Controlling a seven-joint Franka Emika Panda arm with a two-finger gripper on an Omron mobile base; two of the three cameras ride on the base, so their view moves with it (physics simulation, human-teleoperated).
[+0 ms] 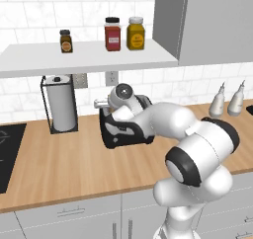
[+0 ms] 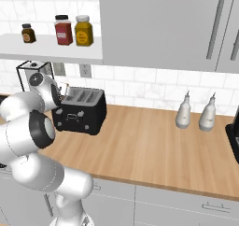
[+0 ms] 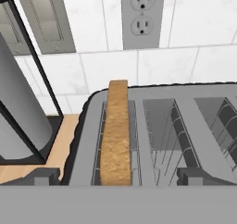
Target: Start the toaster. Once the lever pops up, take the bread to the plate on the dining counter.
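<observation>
One bread slice (image 3: 115, 135) stands in one toaster (image 3: 157, 126); the claw (image 3: 118, 177) hangs spread apart above.

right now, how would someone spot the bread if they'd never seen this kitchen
Find the wood worktop along the tiled wall, then the black toaster beside the paper-towel holder. The bread stands on edge in the slot nearest that holder, the only filled slot.

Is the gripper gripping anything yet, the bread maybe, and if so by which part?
Nothing is held. The gripper is open above the toaster, its fingertips either side of the bread, which stands in a slot.
</observation>
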